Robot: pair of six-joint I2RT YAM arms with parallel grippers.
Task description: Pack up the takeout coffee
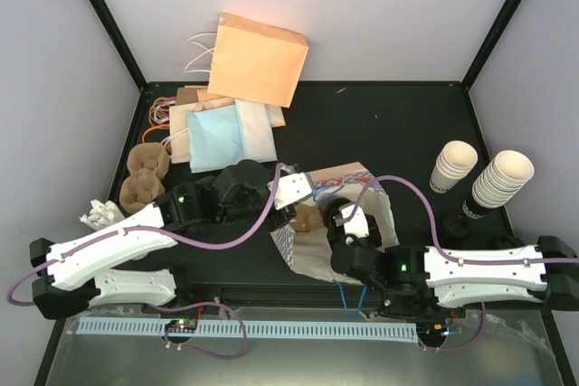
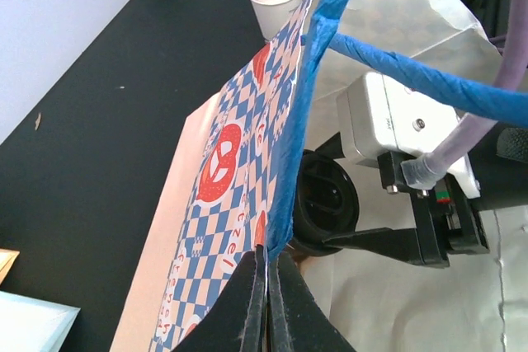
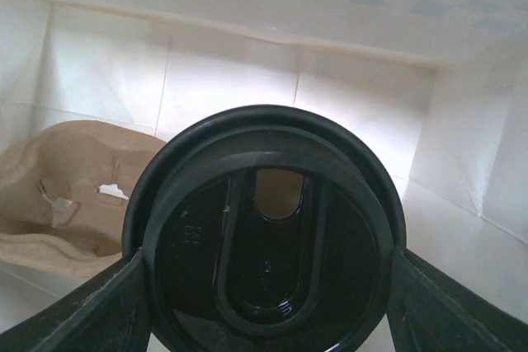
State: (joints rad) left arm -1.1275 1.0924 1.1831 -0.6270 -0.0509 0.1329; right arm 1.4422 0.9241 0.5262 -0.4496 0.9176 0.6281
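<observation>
Nearest, both arms reach in from the table's near edge twd the middle. The R gripper (image 3: 266, 257) is inside the blue-checked bag (image 2: 239, 171). Its fingers are set wide, one each side of the takeout coffee (image 3: 268, 220), and they meet the black lid's rim, so I read it as a firm hold. Only the lid shows. Cup wall and base are hidden, so can't tell if it rests on the bag floor or hangs. The L gripper (image 2: 267, 282) is pinched tight on the bag's blue top edge, near the R wrist, holding the mouth open.

Deeper in the bag, to the left in the R wrist view, lies a brown pulp carrier (image 3: 74, 195), w/ white bag walls behind. Can't tell if it touches the cup.

Progress, as a judgement: most of the way.
- Done: bag is open, coffee is past the mouth and inside.
- Left: seat the cup upright, prob. in or next to the carrier, then spread the R fingers.
- After that: back the R arm out w/o tipping the cup or snagging the blue handle (image 2: 412, 72) that runs close by its wrist. L lets go last.

Farther out, none of it in play:
- Right side: cup stacks (image 1: 452, 164).
- Left side: spare pulp carriers (image 1: 143, 176) and crumpled white paper (image 1: 99, 214).
- Beyond those: flat paper bags (image 1: 217, 133).
- Back wall: an orange bag (image 1: 258, 59).
</observation>
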